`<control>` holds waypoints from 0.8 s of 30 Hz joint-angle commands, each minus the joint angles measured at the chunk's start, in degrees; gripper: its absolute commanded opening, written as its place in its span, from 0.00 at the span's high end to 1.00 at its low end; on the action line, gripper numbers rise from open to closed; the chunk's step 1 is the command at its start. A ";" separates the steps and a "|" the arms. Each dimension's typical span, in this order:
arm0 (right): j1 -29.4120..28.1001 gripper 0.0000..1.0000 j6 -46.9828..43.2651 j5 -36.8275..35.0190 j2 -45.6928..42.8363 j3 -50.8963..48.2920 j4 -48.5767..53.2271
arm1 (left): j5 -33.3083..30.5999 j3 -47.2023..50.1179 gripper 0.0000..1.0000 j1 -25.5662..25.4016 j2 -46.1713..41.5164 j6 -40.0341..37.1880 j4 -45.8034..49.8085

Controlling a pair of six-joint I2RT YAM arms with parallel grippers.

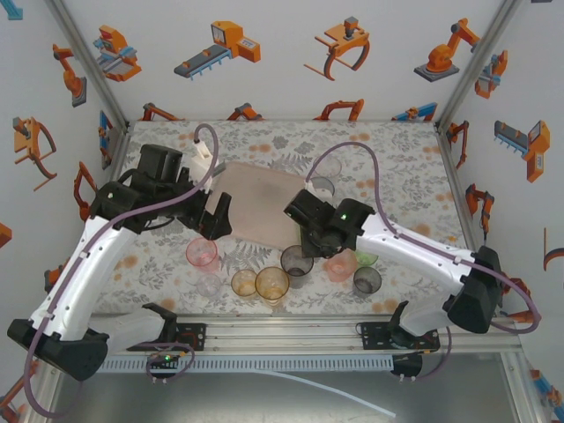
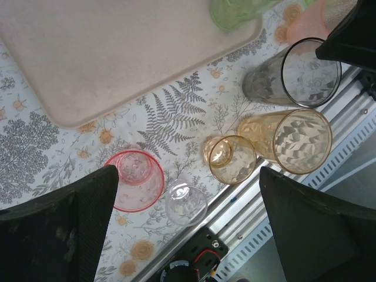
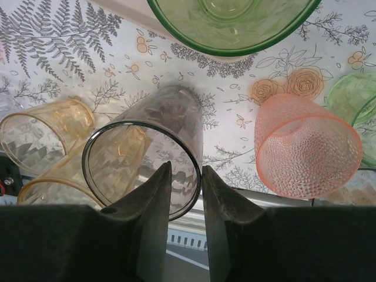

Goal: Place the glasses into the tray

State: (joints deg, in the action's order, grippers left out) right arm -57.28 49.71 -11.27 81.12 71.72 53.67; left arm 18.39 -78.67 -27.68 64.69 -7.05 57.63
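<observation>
Tray (image 1: pixel 256 201) sits mid-table on the floral cloth (image 1: pixel 397 176), and pretty much all the glasses (image 1: pixel 271 284) are bunched on the cloth between it and the near edge. Right gripper (image 3: pixel 185 176) is down on the smoky grey glass (image 3: pixel 147 147). Its jaws are nearly together with the rim running through the gap, one finger inside the mouth and one outside, but it's not pinching the wall yet. That glass is just off the tray's near edge, right next to the tall amber glass (image 2: pixel 294 141) and the small amber glass (image 2: pixel 231 157). Left gripper (image 2: pixel 188 173) is spread wide with nothing in it, hanging over the pink glass (image 2: pixel 138 179) and a little clear glass (image 2: pixel 185 202). A green glass (image 2: pixel 235 10) is right at the tray's corner, but I honestly can't tell if it's on the tray or just beside it. A salmon glass (image 3: pixel 305 147) is close by the grey one.
</observation>
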 commanded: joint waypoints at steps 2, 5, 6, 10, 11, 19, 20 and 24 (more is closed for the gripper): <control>-0.56 0.71 0.42 -0.75 1.23 0.23 1.50 | 0.72 -0.27 0.03 0.56 -1.66 0.71 1.26; -0.63 0.71 0.24 -1.46 2.16 0.17 2.08 | 1.36 -0.01 0.03 0.82 -1.79 0.65 1.26; -0.64 0.72 0.13 -1.70 2.56 0.25 2.41 | 1.47 -0.16 0.03 0.89 -1.83 0.72 1.25; -0.70 0.73 -0.46 -2.50 3.81 0.85 3.37 | 1.65 -0.16 0.03 1.17 -1.67 0.74 1.13; -0.73 0.74 -0.63 -2.68 4.10 0.90 3.50 | 1.69 -0.03 0.03 1.27 -1.67 0.78 1.17; -0.88 0.81 -1.22 -4.42 4.84 1.23 4.37 | 1.92 0.70 0.03 1.65 -1.91 0.83 0.91; -0.91 0.82 -1.30 -4.61 4.84 1.31 4.50 | 1.91 0.69 0.03 1.60 -2.01 0.85 0.82; -0.86 0.89 -1.68 -4.96 4.71 1.50 4.62 | 2.03 0.66 0.03 1.84 -1.93 0.98 0.82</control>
State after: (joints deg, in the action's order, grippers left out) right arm -57.78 48.49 -13.85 85.71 71.75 56.55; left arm 19.29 -78.63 -26.20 63.59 -6.87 57.89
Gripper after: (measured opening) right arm 0.118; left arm 0.972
